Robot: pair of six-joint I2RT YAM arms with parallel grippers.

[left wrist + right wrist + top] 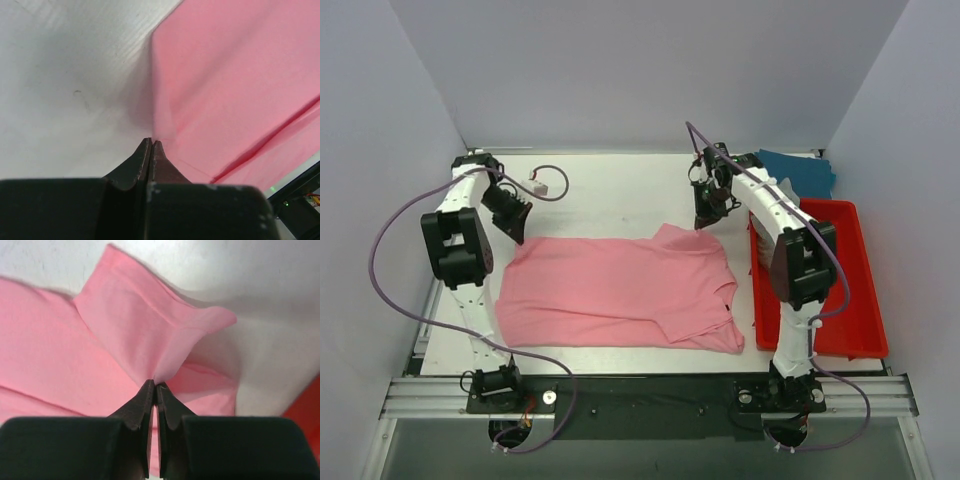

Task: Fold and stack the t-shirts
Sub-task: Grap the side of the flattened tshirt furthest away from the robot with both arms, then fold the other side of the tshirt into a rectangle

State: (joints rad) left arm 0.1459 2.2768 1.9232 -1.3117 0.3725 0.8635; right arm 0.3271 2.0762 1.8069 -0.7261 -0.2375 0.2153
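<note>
The pink t-shirt [620, 290] lies spread across the middle of the white table, folded over lengthwise. My left gripper [518, 238] is at the shirt's far left corner; in the left wrist view its jaws [151, 141] are shut on the pink edge [225, 90]. My right gripper [703, 225] is at the far right sleeve; in the right wrist view it [155, 385] is shut on a raised pinch of pink cloth [150, 325]. The teal-blue t-shirt [802, 172] lies at the back right. I cannot clearly make out the grey t-shirt.
A red plastic bin [855, 300] stands along the table's right side, close to the right arm. A small white connector [537, 186] on the left arm's cable lies at the back left. Grey walls close in the table on three sides.
</note>
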